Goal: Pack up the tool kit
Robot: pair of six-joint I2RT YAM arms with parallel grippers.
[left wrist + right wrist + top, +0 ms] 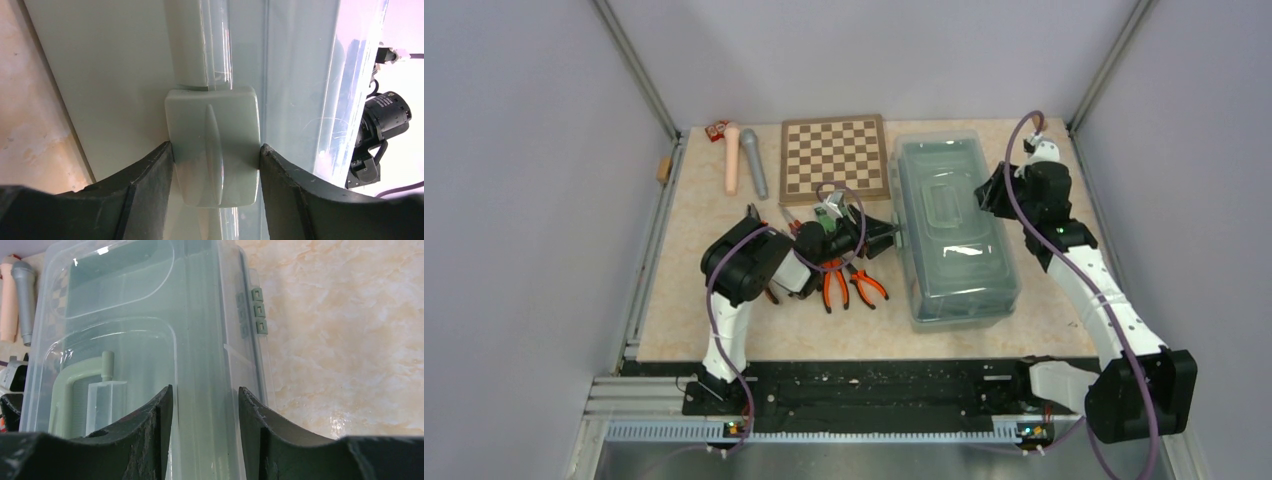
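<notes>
Toolbox latch (pixel 214 145) is pinched by left fingers (pixel 147 192); right fingers (pixel 150 437) straddle lid (pixel 125 315), grip unclear.

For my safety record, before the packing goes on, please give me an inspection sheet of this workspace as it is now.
Surface: beige marbled table, no damage seen.
Job's things: toolbox, lid down; orange pliers lying outside it.
Clutter: chessboard, pink cylinder, grey cylinder.
Hands: left hand astride the latch, touching both sides; right hand astride the lid edge, grip unclear.
Cables: purple cables along both arms.
Surroundings: plain grey walls.
</notes>
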